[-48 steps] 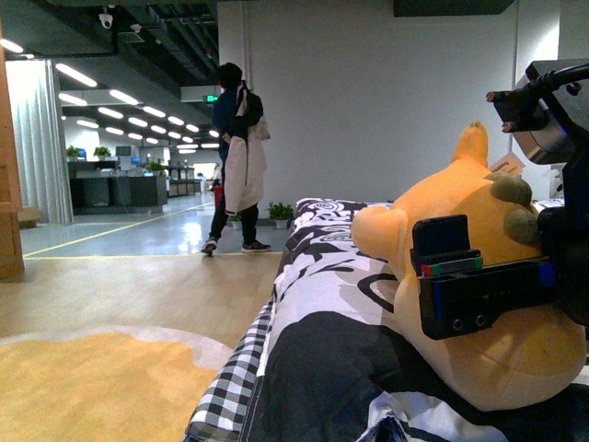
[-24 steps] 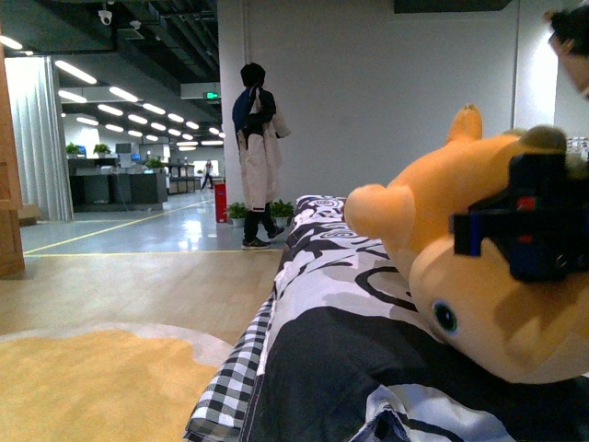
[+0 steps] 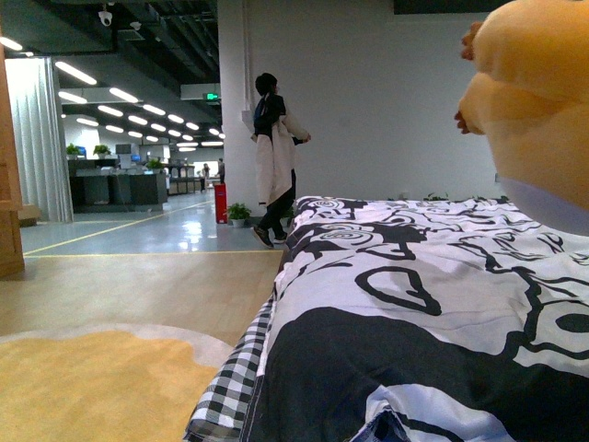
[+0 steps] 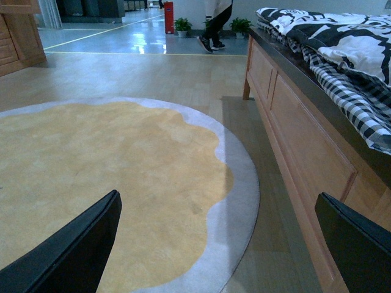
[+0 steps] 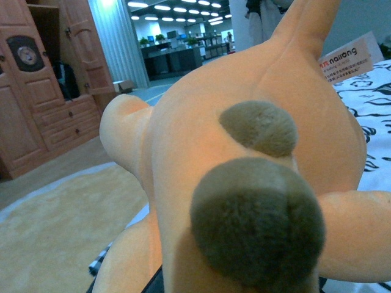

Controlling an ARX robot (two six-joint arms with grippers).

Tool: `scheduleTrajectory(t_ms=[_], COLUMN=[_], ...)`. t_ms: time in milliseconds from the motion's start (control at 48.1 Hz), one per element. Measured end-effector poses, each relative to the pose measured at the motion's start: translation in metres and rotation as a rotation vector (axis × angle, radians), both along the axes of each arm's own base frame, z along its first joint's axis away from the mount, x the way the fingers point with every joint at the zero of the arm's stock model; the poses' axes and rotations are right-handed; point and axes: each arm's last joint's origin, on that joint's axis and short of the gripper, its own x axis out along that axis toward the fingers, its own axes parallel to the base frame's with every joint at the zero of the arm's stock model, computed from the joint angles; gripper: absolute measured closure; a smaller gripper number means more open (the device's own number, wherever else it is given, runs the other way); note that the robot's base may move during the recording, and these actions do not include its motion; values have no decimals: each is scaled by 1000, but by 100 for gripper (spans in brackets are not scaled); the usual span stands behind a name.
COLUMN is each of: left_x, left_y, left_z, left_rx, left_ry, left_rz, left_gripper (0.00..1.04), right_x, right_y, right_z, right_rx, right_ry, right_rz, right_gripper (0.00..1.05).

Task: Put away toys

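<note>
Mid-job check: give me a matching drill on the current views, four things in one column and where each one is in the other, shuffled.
Things:
1. plush toy
2. black-and-white bedspread
3. yellow rug
4. person

Places:
A. on the wooden floor beside the bed
B. far back, in front of the white wall
C. up in the air, off the bed, upper right of the front view
D. spread over the bed

Pairs: 1-C, 2-D, 3-A, 4-B
</note>
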Motion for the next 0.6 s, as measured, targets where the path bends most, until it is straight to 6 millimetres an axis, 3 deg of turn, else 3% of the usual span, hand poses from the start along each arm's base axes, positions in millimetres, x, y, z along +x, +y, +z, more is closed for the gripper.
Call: scheduleTrajectory(t_ms=[145, 229, 416, 603], left_x=[0, 0, 0, 0], left_y=[0, 0, 0, 0], left_z=[0, 0, 0, 0], left_rx=[0, 0, 0, 0], left_ry=[0, 0, 0, 0], left_rz=[0, 0, 0, 0], left_gripper=[6, 6, 6, 6], right_x=[-37, -48, -62, -62], right_y=[-16, -16, -15, -21], right_z=[-19, -30, -64, -105], right_rx=[31, 32, 31, 7], right_ry=[-50, -61, -30, 29], right_rz=[65, 79, 67, -5], right_gripper=[96, 96, 96, 96])
